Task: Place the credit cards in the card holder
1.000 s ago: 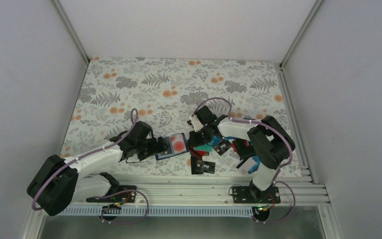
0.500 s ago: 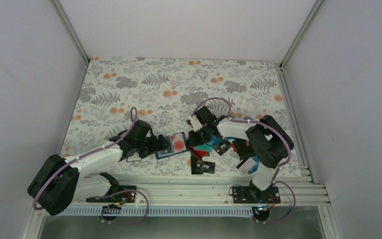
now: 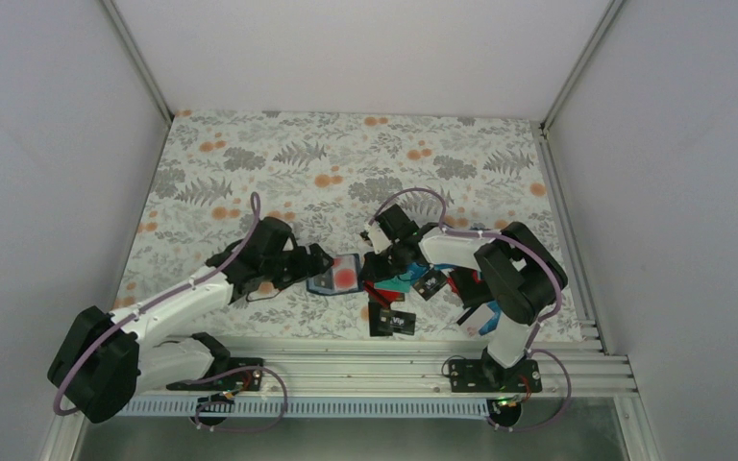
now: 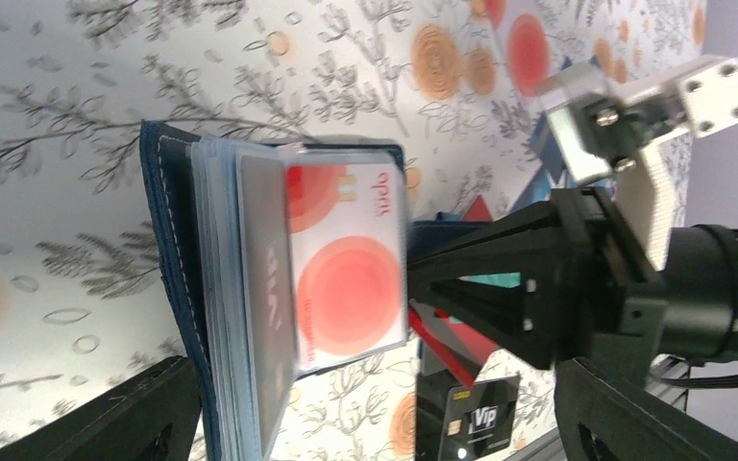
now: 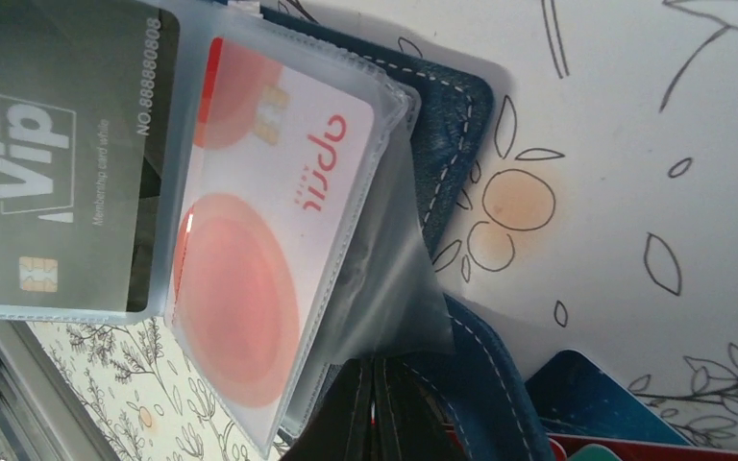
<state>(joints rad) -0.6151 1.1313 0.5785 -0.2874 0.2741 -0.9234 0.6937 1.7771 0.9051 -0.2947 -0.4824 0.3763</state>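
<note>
The navy card holder (image 4: pixel 167 252) lies open on the floral cloth, its clear sleeves fanned out. One sleeve holds a pale card with a red disc (image 4: pixel 350 261), and another holds a grey VIP card (image 5: pixel 56 161). My left gripper (image 4: pixel 375 434) is open, with the holder's near end between its fingers. My right gripper (image 5: pixel 375 367) is shut on the corner of a clear sleeve (image 5: pixel 394 288). Loose credit cards (image 3: pixel 415 282) in red, teal and blue lie under the right arm, and a black VIP card (image 4: pixel 481 423) lies near the front edge.
The metal rail (image 3: pixel 365 348) runs along the table's near edge, close to the black card. White walls enclose the cloth on three sides. Both arms meet over the holder (image 3: pixel 338 277) in the front middle of the cloth.
My left arm has swung away from the rail toward the far side, and its open gripper now sits at the holder's left end. The right gripper stays shut in place.
</note>
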